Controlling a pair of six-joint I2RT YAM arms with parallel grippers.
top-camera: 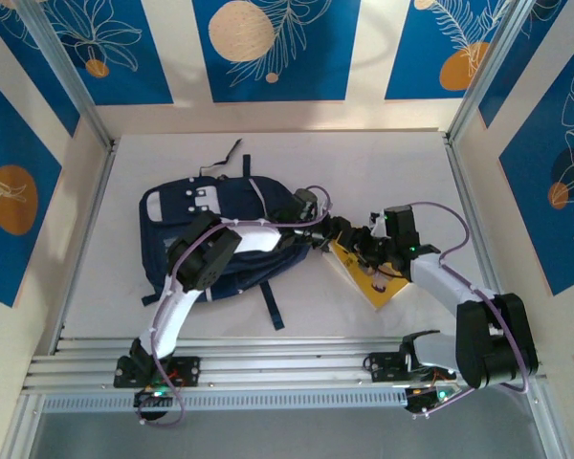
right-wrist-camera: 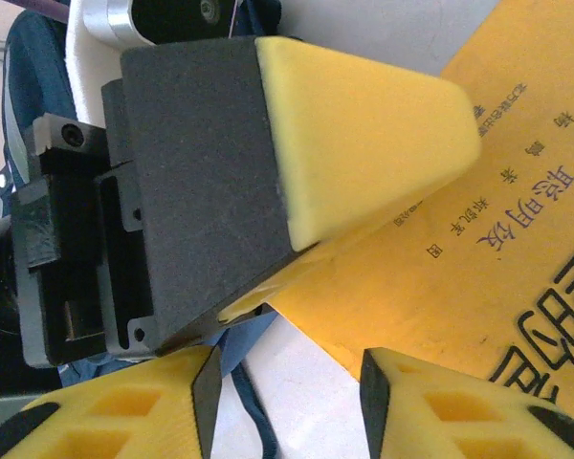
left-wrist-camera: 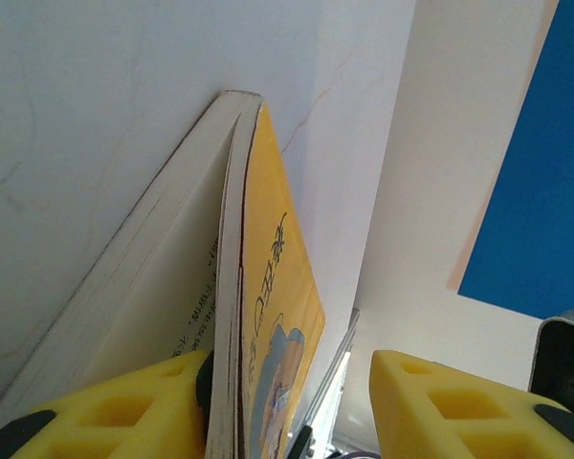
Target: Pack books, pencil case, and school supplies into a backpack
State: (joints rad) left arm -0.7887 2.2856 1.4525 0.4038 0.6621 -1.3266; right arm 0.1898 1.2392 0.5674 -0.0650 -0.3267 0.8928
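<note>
White table [top-camera: 383, 172], cream walls with blue leaf panels. Backpack [top-camera: 187, 215] lies flat left of centre. The yellow book [top-camera: 383, 285] sits on the table just right of the bag, angled, between the two arms.

Step, as I read it: getting hold of the yellow book so it can go into the bag. No other books, case or supplies spotted on the table.

Left gripper [left-wrist-camera: 287, 382]: parted, straddling the book's edge. The book touches one pad and there is a clear gap to the other, so it is not clamped. From the right wrist camera, one left finger [right-wrist-camera: 364, 124] lies over the cover. Can't tell if the book is lifted or propped.

Right gripper [right-wrist-camera: 287, 373]: released, nothing between the pads, just bare table and a dark strap below. It hovers at the book's corner, just beside the left claw.

Pose: left arm reaches from its base across the bag, elbow over the fabric, wrist past the bag's right end. Right arm is folded, elbow out to the right, forearm pointing left toward the book.

Next move likely needs the left claw to close firmly on the book, the right claw to back clear, then a swing to the bag's mouth. Can't tell whether that is open.
</note>
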